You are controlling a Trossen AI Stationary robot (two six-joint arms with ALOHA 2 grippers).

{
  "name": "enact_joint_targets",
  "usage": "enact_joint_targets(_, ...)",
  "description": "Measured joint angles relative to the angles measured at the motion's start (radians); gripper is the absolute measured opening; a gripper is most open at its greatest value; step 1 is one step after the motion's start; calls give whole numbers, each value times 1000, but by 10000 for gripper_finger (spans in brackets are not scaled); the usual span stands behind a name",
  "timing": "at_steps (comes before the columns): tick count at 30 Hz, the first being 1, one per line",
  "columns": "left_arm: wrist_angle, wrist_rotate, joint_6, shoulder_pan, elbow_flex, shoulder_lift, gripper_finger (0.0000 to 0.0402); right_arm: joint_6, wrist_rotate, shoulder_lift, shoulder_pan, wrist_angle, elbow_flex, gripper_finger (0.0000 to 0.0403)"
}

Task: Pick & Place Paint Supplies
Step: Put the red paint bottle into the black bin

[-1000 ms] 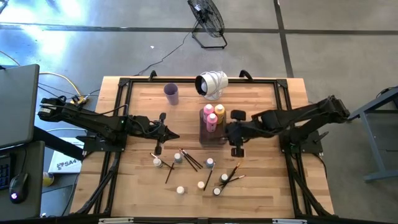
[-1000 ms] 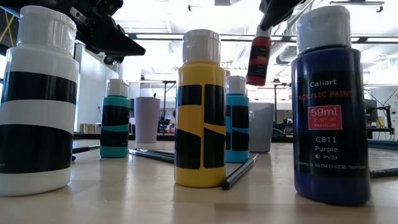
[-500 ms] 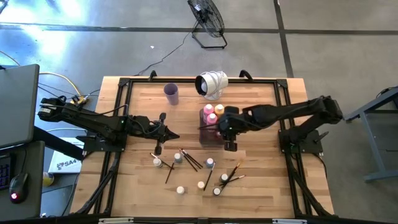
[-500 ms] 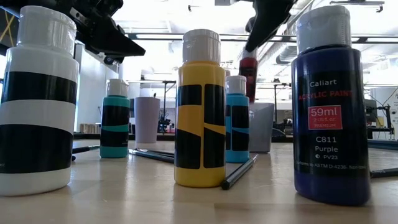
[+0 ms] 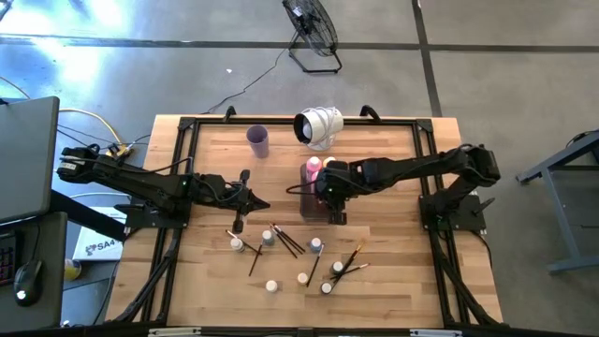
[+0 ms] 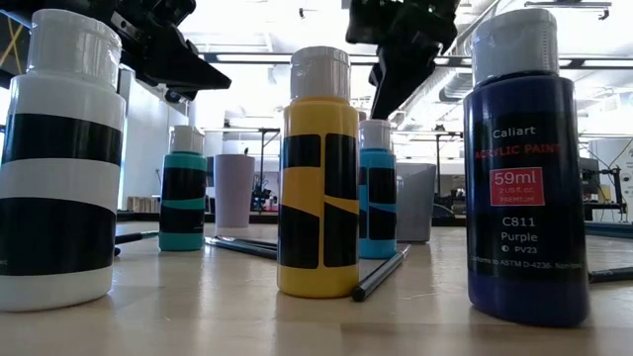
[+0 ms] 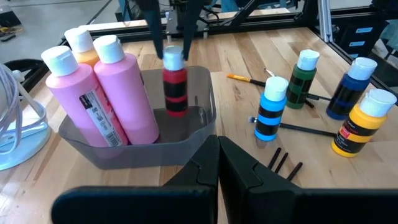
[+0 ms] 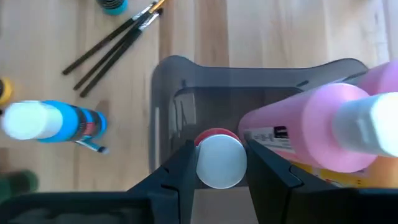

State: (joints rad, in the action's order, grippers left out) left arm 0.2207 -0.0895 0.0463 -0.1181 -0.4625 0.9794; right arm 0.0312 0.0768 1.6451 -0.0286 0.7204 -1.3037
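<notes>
Red bottle [image 7: 175, 84] lowered into tray [image 7: 199, 127]; "Caliart" on purple bottle [image 6: 521, 168].

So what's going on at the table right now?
The right gripper holds a small red paint bottle by its white cap, lowered into the clear grey tray beside the pink bottles. The left gripper waits shut over the table's left side. Several small bottles and brushes lie loose on the table.

Overhead, table-level, two wrist cameras
</notes>
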Motion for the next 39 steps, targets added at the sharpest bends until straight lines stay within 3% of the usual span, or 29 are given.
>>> enact_joint_targets(14,-6,0,0,0,0,0,0,16,-48,0,25,-64,112,111)
enact_joint_targets(39,-6,0,0,0,0,0,0,21,-12,-3,24,-119,160,129)
